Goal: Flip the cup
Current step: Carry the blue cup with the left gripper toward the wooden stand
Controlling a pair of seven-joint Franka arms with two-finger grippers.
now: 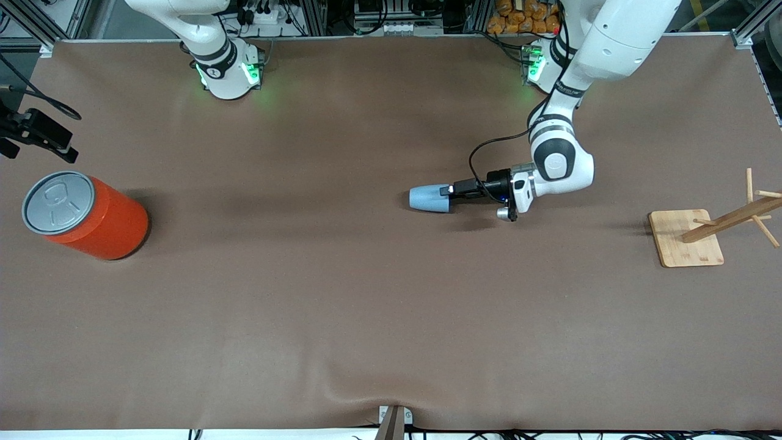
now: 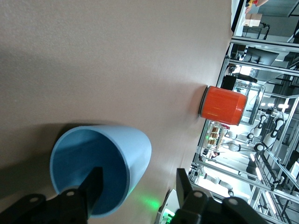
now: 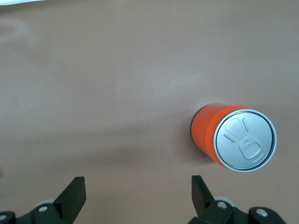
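Note:
The light-blue cup (image 1: 429,199) lies on its side near the table's middle, with its mouth toward the left arm's end. My left gripper (image 1: 446,190) is low at the cup's mouth and open. In the left wrist view the cup (image 2: 133,149) shows its darker blue inside. One finger (image 2: 93,184) reaches inside the mouth and the other finger (image 2: 183,186) is outside, so the rim wall is between them, not pinched. My right gripper (image 3: 138,186) is open and empty, held high beside the red can, and shows partly in the front view (image 1: 46,139).
A large orange-red can with a grey lid (image 1: 91,217) stands at the right arm's end; it also shows in the left wrist view (image 2: 223,105) and the right wrist view (image 3: 229,135). A wooden peg rack on a square base (image 1: 684,238) stands at the left arm's end.

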